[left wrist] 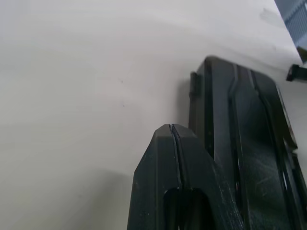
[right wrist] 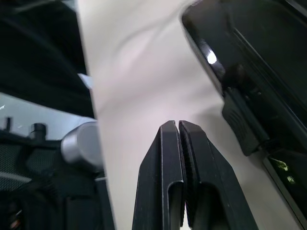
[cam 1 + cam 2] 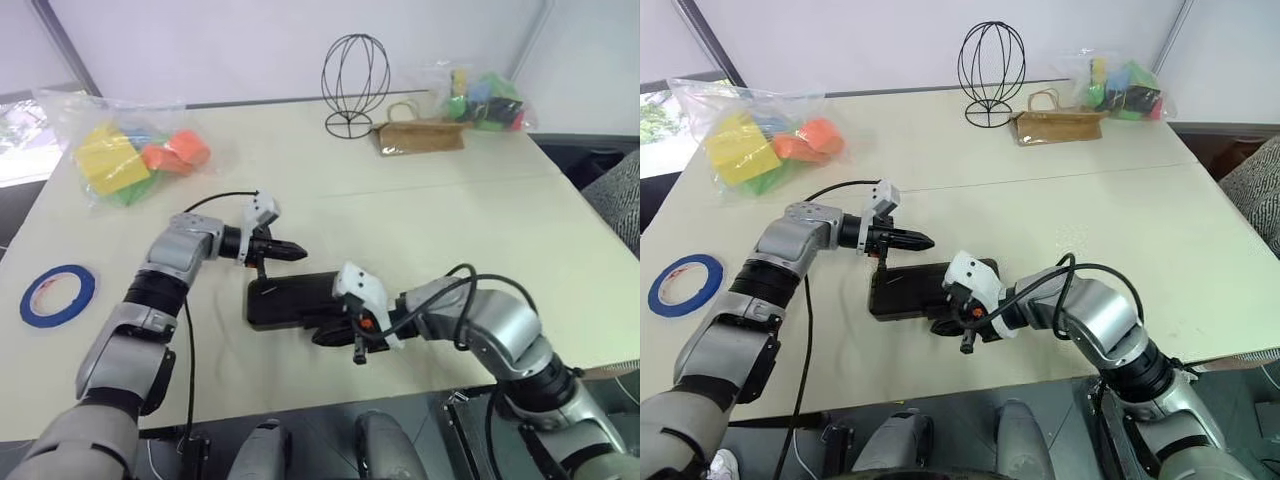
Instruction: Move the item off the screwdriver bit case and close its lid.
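Both tools pressed together, empty: left tool (image 3: pixel 300 252) and right tool (image 2: pixel 178 125) flank the lid-down screwdriver bit case (image 3: pixel 290 300).

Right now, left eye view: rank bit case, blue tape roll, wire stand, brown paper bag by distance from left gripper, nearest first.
From the left gripper:
1. Screwdriver bit case, just below the tips, lid down.
2. Wire stand, across the table at the far edge.
3. Blue tape roll, at the table's left edge.
4. Brown paper bag, far right, beside the stand.
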`<action>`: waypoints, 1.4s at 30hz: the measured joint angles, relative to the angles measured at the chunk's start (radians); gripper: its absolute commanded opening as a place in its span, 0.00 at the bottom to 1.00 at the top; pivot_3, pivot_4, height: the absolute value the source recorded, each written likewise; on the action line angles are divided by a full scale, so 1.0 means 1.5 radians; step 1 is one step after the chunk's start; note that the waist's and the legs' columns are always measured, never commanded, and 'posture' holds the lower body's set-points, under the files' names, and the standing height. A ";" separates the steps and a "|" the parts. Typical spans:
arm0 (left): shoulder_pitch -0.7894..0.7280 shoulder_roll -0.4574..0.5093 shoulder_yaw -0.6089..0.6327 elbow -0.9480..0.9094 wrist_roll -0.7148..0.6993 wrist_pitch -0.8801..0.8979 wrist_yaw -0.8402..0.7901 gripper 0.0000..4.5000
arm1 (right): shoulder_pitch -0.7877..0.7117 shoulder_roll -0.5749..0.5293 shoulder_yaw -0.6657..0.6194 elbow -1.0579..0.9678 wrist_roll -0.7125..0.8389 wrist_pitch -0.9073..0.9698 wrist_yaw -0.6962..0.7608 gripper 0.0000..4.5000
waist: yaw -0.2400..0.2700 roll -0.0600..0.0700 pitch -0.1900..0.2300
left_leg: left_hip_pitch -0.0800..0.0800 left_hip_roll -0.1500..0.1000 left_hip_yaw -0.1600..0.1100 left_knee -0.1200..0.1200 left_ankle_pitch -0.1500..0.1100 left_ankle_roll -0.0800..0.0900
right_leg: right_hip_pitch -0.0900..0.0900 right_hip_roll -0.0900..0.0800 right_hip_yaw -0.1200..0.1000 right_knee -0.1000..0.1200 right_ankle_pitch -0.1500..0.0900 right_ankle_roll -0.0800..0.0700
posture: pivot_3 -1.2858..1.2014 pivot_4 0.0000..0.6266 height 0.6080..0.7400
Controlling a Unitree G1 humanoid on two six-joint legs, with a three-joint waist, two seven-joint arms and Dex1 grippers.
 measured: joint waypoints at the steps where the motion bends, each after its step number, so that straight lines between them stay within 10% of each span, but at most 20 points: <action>1: 0.004 0.000 -0.004 -0.001 0.002 -0.006 -0.004 0.00 | 0.003 0.010 0.000 0.000 -0.002 0.003 -0.015 0.02 | -0.001 0.000 0.000 | 0.000 0.000 0.000 0.000 0.000 0.000 | 0.000 0.000 0.000 0.000 0.000 0.000 | 0.52 0.24 1.00; 42: 0.084 -0.046 0.013 -0.036 0.082 -0.102 0.022 0.00 | 0.062 -0.058 0.077 -0.041 -0.111 -0.094 -0.145 0.02 | 0.006 -0.002 -0.005 | 0.001 0.000 -0.001 0.005 -0.004 0.007 | 0.004 0.000 0.000 0.000 0.000 0.000 | 0.52 0.24 1.00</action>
